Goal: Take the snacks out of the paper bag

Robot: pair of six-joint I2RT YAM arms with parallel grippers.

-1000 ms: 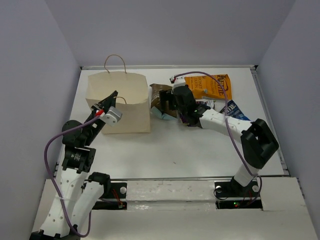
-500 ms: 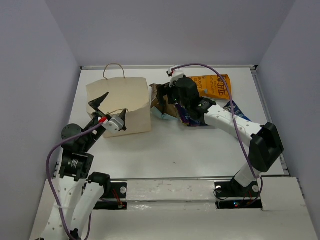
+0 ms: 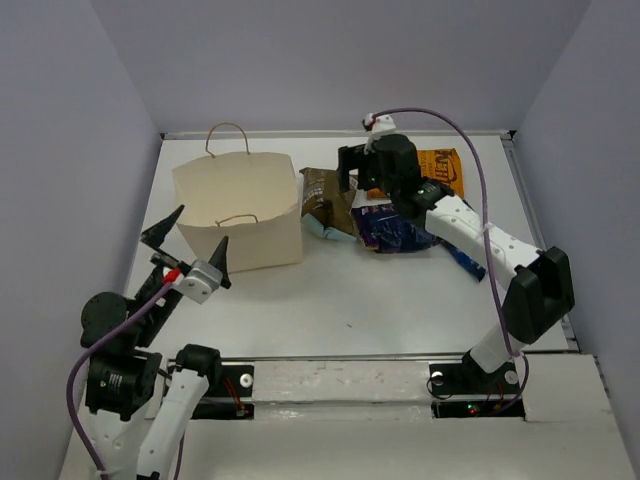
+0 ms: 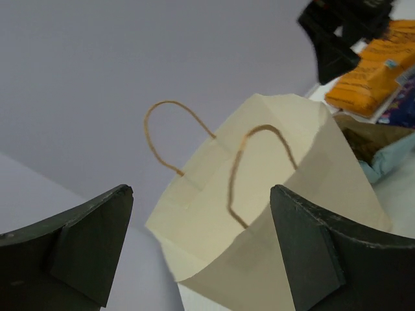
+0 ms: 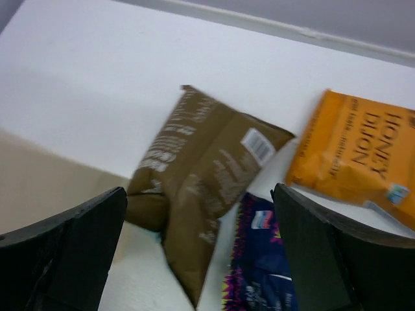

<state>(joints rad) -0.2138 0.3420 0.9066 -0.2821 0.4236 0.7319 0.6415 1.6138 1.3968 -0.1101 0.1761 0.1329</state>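
The cream paper bag [image 3: 240,212] stands upright at the back left, its mouth facing up and its brown handles [image 4: 256,165] loose. My left gripper [image 3: 202,224] hangs open just in front of the paper bag [image 4: 285,214], touching nothing. The snacks lie in a heap to the right of the bag: a brown packet [image 3: 322,194], a light teal one [image 3: 317,229], a dark blue and purple one [image 3: 396,232] and an orange bag [image 3: 441,167]. My right gripper [image 3: 350,186] hovers open above the brown packet [image 5: 207,165], with the orange bag [image 5: 363,155] to its right.
Pale grey walls close in the table on the left, back and right. Another dark blue packet end [image 3: 466,256] pokes out under the right forearm. The cream bag wall [image 5: 39,178] shows at the left of the right wrist view.
My left gripper has opened, let go of the bag's front handle and drawn back toward the near edge. The right gripper has risen and moved back and to the right over the heap.
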